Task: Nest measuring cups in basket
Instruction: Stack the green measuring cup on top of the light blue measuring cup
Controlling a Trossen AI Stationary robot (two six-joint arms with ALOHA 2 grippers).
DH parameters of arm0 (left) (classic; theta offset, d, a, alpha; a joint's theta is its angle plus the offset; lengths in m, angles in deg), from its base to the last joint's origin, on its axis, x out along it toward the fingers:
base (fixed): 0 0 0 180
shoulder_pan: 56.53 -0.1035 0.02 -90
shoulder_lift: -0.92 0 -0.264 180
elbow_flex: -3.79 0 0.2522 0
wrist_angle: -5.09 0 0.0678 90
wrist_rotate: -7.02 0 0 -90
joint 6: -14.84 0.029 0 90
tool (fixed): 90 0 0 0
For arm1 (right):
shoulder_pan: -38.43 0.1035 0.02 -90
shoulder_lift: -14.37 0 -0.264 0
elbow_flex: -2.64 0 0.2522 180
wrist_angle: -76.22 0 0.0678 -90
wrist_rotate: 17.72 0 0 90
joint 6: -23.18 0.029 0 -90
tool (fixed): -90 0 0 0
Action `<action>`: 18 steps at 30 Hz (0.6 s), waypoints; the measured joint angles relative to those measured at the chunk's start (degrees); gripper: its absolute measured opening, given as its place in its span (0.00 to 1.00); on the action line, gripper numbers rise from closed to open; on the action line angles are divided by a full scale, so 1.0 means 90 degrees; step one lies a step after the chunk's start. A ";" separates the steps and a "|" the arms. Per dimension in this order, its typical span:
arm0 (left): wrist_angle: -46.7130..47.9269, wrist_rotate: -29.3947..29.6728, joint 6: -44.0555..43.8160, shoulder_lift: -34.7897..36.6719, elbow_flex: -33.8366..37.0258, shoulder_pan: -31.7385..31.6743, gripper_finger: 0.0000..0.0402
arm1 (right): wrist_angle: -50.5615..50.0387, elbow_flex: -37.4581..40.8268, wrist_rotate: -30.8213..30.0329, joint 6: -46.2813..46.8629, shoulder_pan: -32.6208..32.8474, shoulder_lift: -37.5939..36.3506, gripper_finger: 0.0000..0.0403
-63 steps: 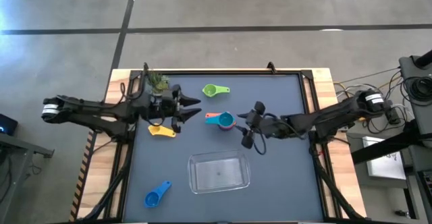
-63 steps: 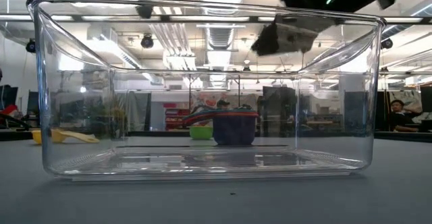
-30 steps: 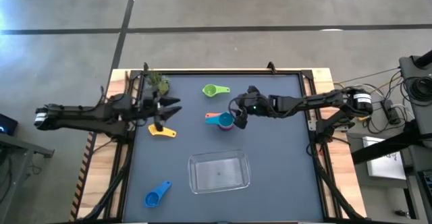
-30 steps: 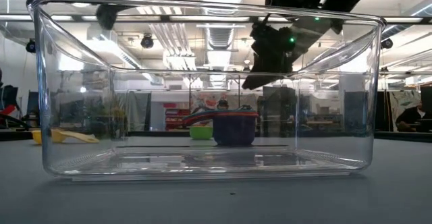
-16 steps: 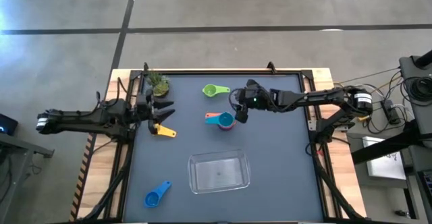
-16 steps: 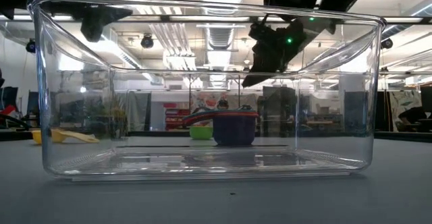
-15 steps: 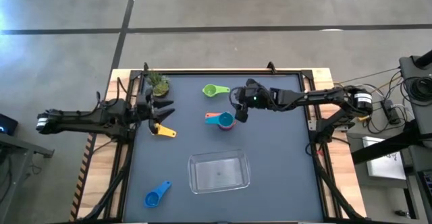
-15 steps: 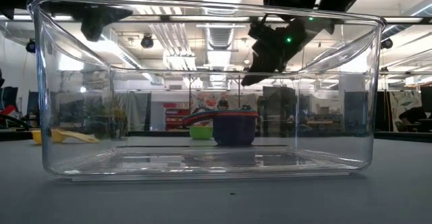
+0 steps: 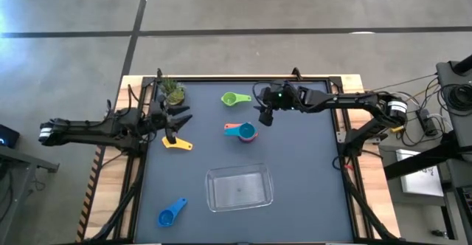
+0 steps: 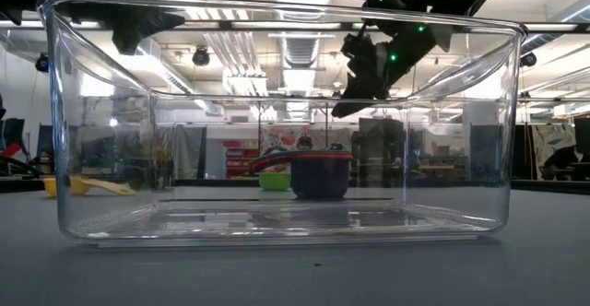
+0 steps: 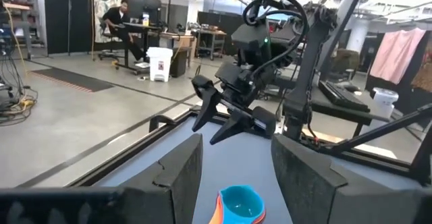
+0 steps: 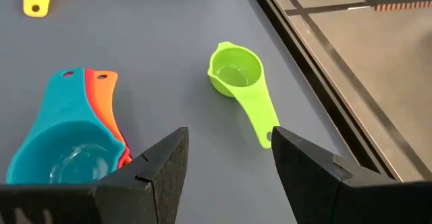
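Two claws empty. High view: right claw (image 9: 264, 116) hovers spread between green plastic scoop cup (image 9: 233, 98) and teal-topped nested cup stack (image 9: 243, 131); clear rectangular plastic basket (image 9: 239, 187) empty, well apart. Left claw (image 9: 172, 125) spread beside yellow cup (image 9: 176, 144). Right wrist view: risk of clipping the stack while descending on green.

Basket (image 9: 239, 187): clear, glossy plastic, smooth walls catching ceiling-light reflections.
Green measuring cup (image 12: 237, 74): smooth plastic, slight sheen inside the bowl.
Nested stack, teal cup (image 12: 64, 143) over orange cup (image 12: 104, 99): smooth plastic, wet-looking gloss in the teal bowl.
Yellow cup (image 9: 177, 144), blue cup (image 9: 171, 213): plain coloured plastic.
Table top (image 9: 302, 178): dark, matt, even surface.
Table edge (image 9: 352, 87): pale bare wood, with a black frame rail that looks like metal.
Gripper fingers (image 12: 317, 166): dark, matt, faintly grainy plastic.
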 joint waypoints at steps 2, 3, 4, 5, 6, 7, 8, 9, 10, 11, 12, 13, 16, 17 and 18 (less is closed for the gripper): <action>-0.0005 0.0000 -0.0024 0.0020 0.0000 0.0000 0.40 | 0.0040 0.0000 0.0021 0.0007 0.0002 0.0000 0.50; -0.0001 0.0001 0.0021 0.0037 0.0000 -0.0005 0.40 | 0.0045 0.0000 0.0087 0.0006 0.0000 0.0000 0.50; -0.0008 0.0000 0.0122 0.0065 0.0000 -0.0017 0.40 | 0.0047 0.0000 0.0178 -0.0004 -0.0020 0.0000 0.50; -0.0022 0.0002 0.0268 0.0107 0.0000 -0.0029 0.40 | 0.0065 0.0001 0.0291 -0.0040 -0.0043 0.0000 0.50; -0.0043 0.0018 0.0422 0.0157 0.0000 -0.0037 0.40 | 0.0108 0.0004 0.0402 -0.0116 -0.0070 0.0000 0.50; -0.0079 0.0066 0.0529 0.0207 0.0000 -0.0044 0.40 | 0.0188 0.0005 0.0510 -0.0181 -0.0107 0.0003 0.50; -0.0082 0.0114 0.0601 0.0261 0.0000 -0.0044 0.40 | 0.0291 0.0004 0.0589 -0.0275 -0.0151 0.0022 0.50; -0.0078 0.0183 0.0633 0.0309 0.0000 -0.0044 0.40 | 0.0361 -0.0016 0.0666 -0.0300 -0.0218 0.0041 0.50; -0.0080 0.0252 0.0633 0.0354 0.0000 -0.0044 0.40 | 0.0358 -0.0074 0.0708 -0.0309 -0.0297 0.0084 0.50; -0.0080 0.0272 0.0614 0.0386 0.0000 -0.0044 0.40 | 0.0358 -0.0163 0.0754 -0.0306 -0.0368 0.0175 0.50; -0.0095 0.0274 0.0560 0.0408 0.0000 -0.0054 0.40 | 0.0393 -0.0257 0.0837 -0.0292 -0.0445 0.0286 0.50; -0.0107 0.0274 0.0511 0.0433 0.0000 -0.0066 0.40 | 0.0401 -0.0340 0.0958 -0.0275 -0.0535 0.0417 0.50; -0.0124 0.0277 0.0482 0.0481 -0.0005 -0.0078 0.40 | 0.0392 -0.0665 0.1269 -0.0376 -0.0709 0.1000 0.50; -0.0119 0.0277 0.0483 0.0488 -0.0025 -0.0078 0.40 | 0.0358 -0.0818 0.1312 -0.0473 -0.0759 0.1231 0.50; -0.0120 0.0277 0.0483 0.0485 -0.0069 -0.0078 0.40 | 0.0266 -0.0992 0.1320 -0.0559 -0.0807 0.1458 0.50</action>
